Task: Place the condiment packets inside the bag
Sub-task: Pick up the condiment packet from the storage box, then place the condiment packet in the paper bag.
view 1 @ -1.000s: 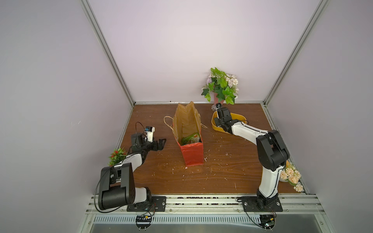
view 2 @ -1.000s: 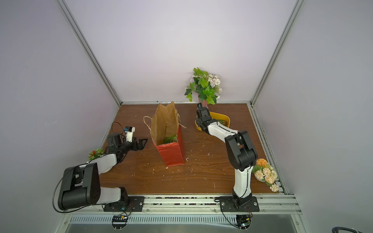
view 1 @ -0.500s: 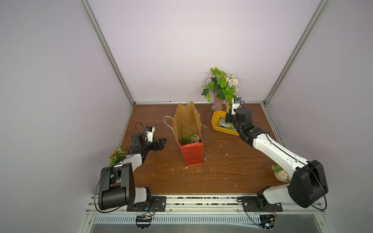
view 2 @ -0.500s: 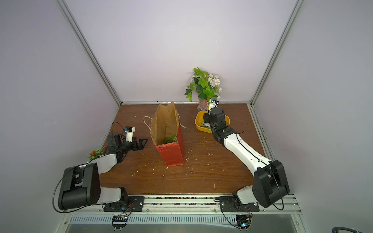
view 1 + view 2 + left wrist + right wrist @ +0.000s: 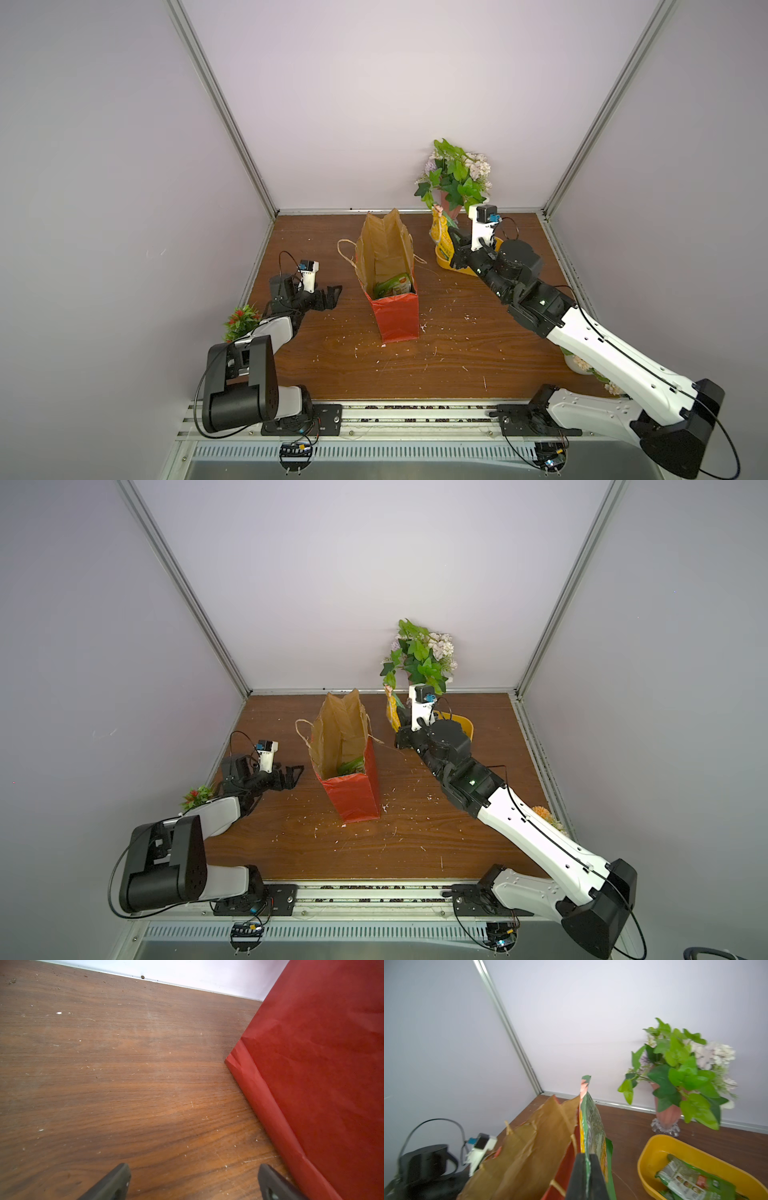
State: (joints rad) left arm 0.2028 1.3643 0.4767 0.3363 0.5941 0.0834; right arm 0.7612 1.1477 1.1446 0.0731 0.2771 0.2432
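The red bag (image 5: 395, 324) (image 5: 355, 796) stands open in the middle of the table, with a green condiment packet (image 5: 392, 284) (image 5: 351, 766) lying inside it. My right gripper (image 5: 455, 249) (image 5: 401, 733) (image 5: 587, 1155) is shut on another packet (image 5: 441, 237) (image 5: 593, 1124). It holds that packet upright in the air between the bag (image 5: 529, 1157) and the yellow tub (image 5: 654, 1157). More packets (image 5: 689, 1180) lie in the tub. My left gripper (image 5: 332, 297) (image 5: 293, 777) (image 5: 193, 1169) is open and holds nothing, low over the table just left of the bag (image 5: 322, 1084).
A vase of green leaves and pale flowers (image 5: 455, 183) (image 5: 679, 1072) stands at the back wall behind the tub (image 5: 461, 723). A small red-flowered plant (image 5: 241, 322) sits by the left arm, and a flower pot (image 5: 579, 363) sits under the right arm.
The right gripper has risen from the yellow tub with a packet in it and moved left toward the bag. The left arm has not moved.
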